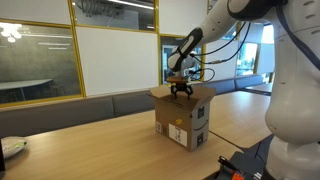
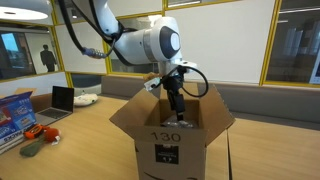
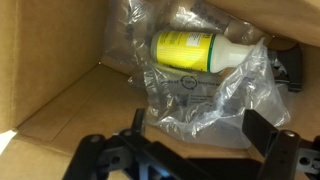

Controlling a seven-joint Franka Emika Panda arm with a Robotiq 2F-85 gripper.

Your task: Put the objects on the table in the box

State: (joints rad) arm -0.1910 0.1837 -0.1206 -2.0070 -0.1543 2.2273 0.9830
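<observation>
The yellow bottle (image 3: 195, 50) lies on its side inside the cardboard box (image 3: 60, 110), tucked among crumpled clear plastic bags (image 3: 200, 100), with film draped partly over it. It looks like a light, rigid plastic bottle with a smooth round body. It would likely roll or slip if pinched near an end, so the best hold is across the middle of the labelled barrel. The bags look almost weightless, limp and slick, so they are better taken by pinching a bunched fold than a flat sheet, and one may drag its neighbours along. The box stands on the wooden table (image 1: 90, 140) with its top flaps raised. Part of its floor is bare cardboard beside the pile. In the wrist view the claw (image 3: 200, 135) hangs over the contents with its fingers spread wide and nothing between them. In both exterior views it sits at the box's open mouth (image 1: 181, 90) (image 2: 176, 105).
</observation>
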